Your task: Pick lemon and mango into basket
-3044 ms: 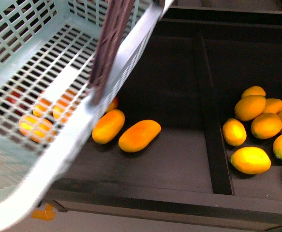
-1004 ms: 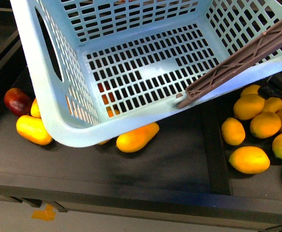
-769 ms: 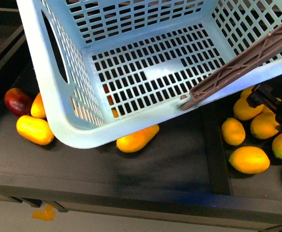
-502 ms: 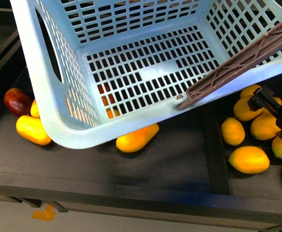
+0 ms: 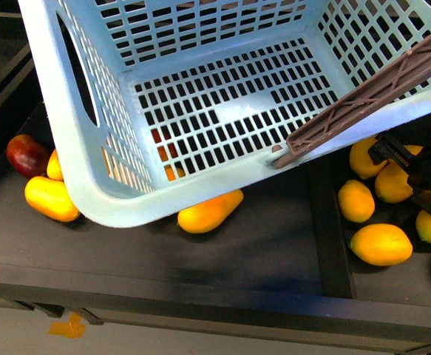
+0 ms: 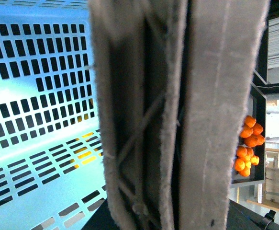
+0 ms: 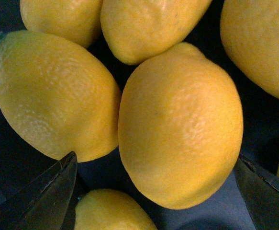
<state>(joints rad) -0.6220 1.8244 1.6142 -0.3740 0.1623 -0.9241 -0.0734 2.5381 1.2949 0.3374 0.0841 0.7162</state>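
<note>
Aqua dominates the front view: a light aqua slotted plastic basket hangs tilted over a black shelf tray, with a grey-brown lattice handle across its rim. A smooth orange-yellow oval mango lies on the tray, half under the basket's lower edge. A dark red round fruit sits by the basket's left corner. Right of the basket, past a black divider, the black right gripper hangs among yellow lemons. The left wrist view shows the handles close up and small orange fruits in a dark bin beyond the basket, then a pale room. The left gripper's fingers are closed on the basket's handle. In the right wrist view, dark fingertips stand wide apart, flanking one pebbled yellow lemon.
</note>
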